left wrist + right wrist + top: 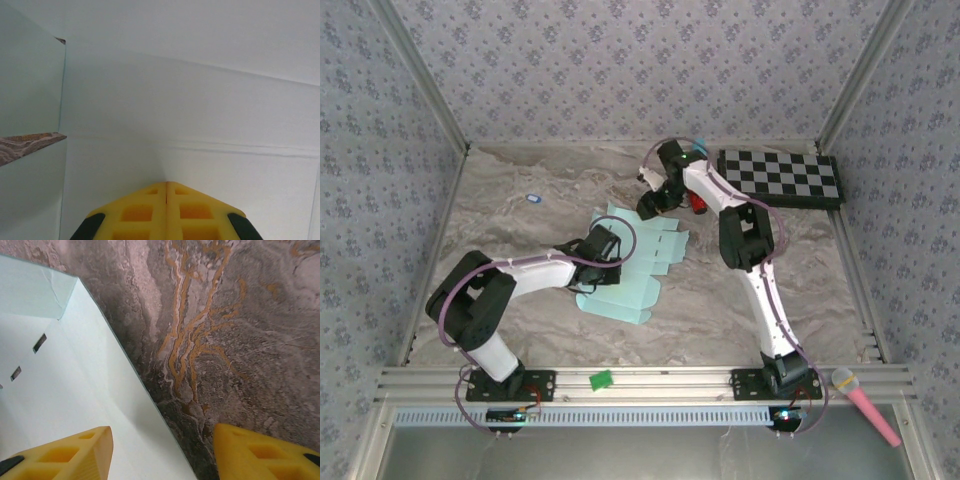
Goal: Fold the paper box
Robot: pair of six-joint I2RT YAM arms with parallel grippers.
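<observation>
Flowered walls (620,60) close in a marbled grey-brown tabletop (510,230), with a black-and-white checkerboard (780,178) lying flat at its far right. The paper box (625,290) sits near the middle of the tabletop as a flat, pale mint cut-out sheet, not yet formed into a box. Its long axis runs roughly from the near side to the far side with a slight tilt, and its notched flaps point right at the far end. The left arm is bent sharply at the elbow near the left edge, and its forearm reaches right across to the sheet. The left end effector (166,190) has its yellow fingers pressed together, tips down against the plain card, gripping nothing. The right arm stretches far up the tabletop, then folds back to the left at the wrist, so the right end effector (162,450) hangs over the sheet's far edge. Its fingers are spread apart. One is above the card, near a row of small slits (39,342); the other is above bare tabletop, and the sheet's edge runs between them. Whether they touch anything cannot be told.
</observation>
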